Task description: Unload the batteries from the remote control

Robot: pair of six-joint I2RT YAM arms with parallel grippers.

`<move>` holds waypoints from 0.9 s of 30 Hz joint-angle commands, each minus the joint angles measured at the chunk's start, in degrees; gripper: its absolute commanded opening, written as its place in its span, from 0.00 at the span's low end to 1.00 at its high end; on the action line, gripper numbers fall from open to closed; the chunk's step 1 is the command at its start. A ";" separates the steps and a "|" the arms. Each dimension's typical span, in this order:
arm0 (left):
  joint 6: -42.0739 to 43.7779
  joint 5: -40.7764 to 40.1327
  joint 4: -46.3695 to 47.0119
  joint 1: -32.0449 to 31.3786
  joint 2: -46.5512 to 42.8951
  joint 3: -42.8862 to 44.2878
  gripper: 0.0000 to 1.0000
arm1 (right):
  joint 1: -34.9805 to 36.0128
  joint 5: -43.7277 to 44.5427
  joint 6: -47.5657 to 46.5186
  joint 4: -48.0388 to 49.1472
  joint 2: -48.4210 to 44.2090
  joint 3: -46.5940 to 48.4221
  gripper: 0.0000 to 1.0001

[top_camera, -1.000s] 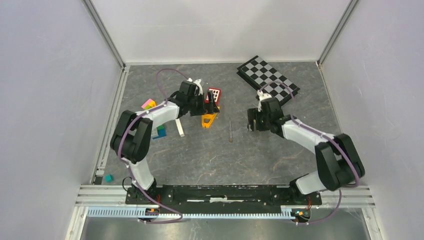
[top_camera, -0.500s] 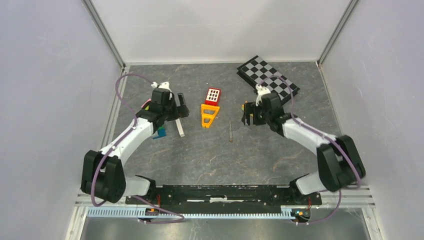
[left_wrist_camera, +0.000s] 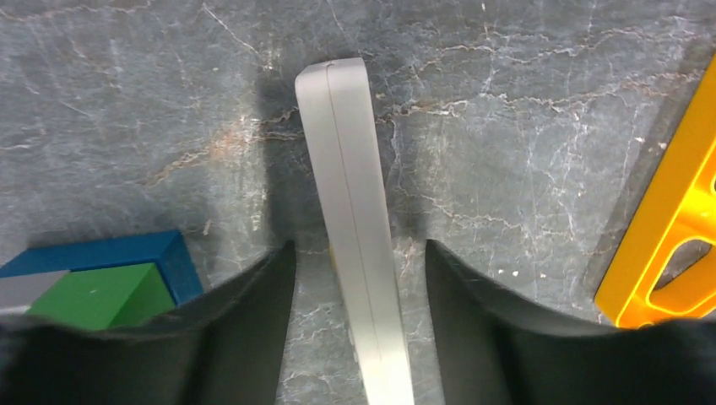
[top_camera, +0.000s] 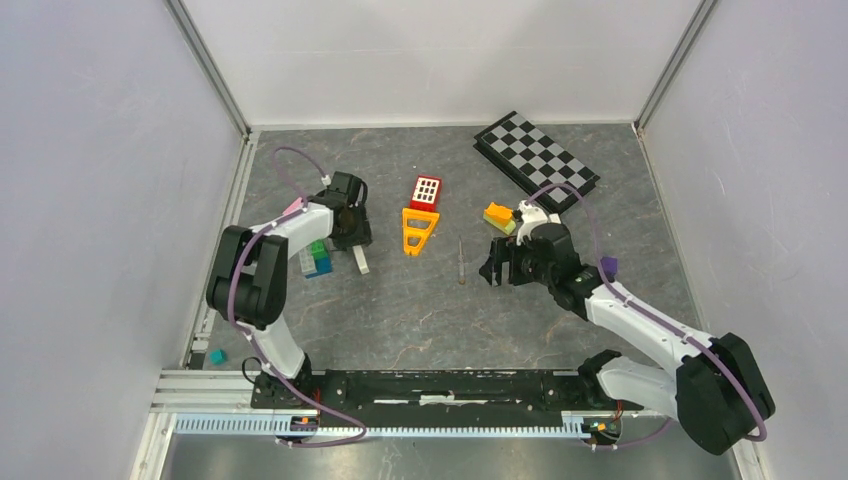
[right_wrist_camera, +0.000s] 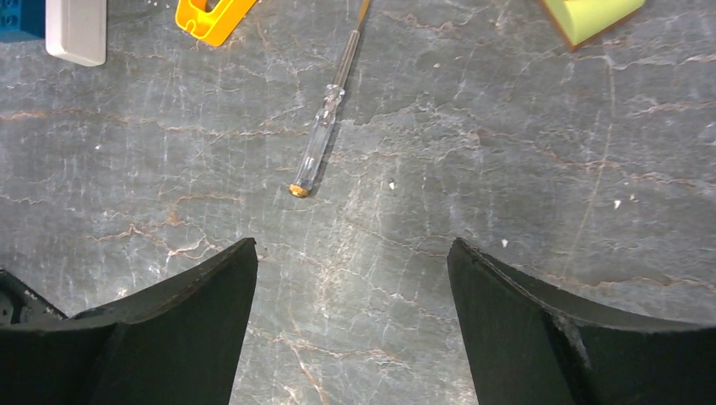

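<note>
I am on the first step: getting hold of the remote control (left_wrist_camera: 350,211). In the top view it lies on the table (top_camera: 420,320) at about nine o'clock from the table's middle. It is a slim white bar, seemingly turned on its narrow edge. In the left wrist view it runs from twelve to six between the jaws of the left gripper (left_wrist_camera: 359,253). Those jaws straddle it, parted, with a strip of table showing on each side, so nothing is gripped. No batteries show in any view; I judge they sit inside the remote. The right gripper (right_wrist_camera: 352,249) hangs spread wide and empty, with the screwdriver (right_wrist_camera: 321,139) lying at nine o'clock of it. Next I need to pinch the remote squarely, lift it, and turn it to find where it opens, probably with the right arm's help.
</note>
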 commanded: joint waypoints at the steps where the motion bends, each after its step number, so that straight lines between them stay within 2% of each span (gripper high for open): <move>1: 1.45 1.46 -0.37 -0.14 1.28 1.74 0.54 | 1.32 -0.59 2.80 1.52 -1.23 -0.83 0.87; 4: 0.84 6.08 3.30 -0.16 -3.22 -2.30 0.36 | 1.87 -0.72 3.28 1.46 -1.16 -0.90 0.87; 8: 0.02 17.32 9.77 -0.23 -11.47 -7.53 0.17 | 2.75 -2.74 3.30 2.67 -0.75 -0.40 0.87; 11: -3.47 23.96 16.04 -0.23 -18.78 -12.23 0.16 | 3.67 -6.27 3.49 7.86 -1.23 -1.53 0.88; 14: -10.34 31.88 26.13 -0.22 -25.63 -18.08 0.17 | 5.24 -10.74 7.00 20.27 -3.36 -6.28 0.90; 17: -20.12 37.70 38.88 -0.69 -31.14 -24.92 0.18 | 8.62 -7.93 11.14 30.85 -5.68 -10.45 0.92; 21: -28.63 35.86 51.33 -3.91 -36.46 -32.47 0.20 | 16.02 -0.29 9.87 30.90 -5.54 -7.74 0.98; 27: -29.00 26.38 59.19 -11.56 -42.44 -37.54 0.20 | 26.46 8.11 6.27 30.82 -0.83 -2.23 0.98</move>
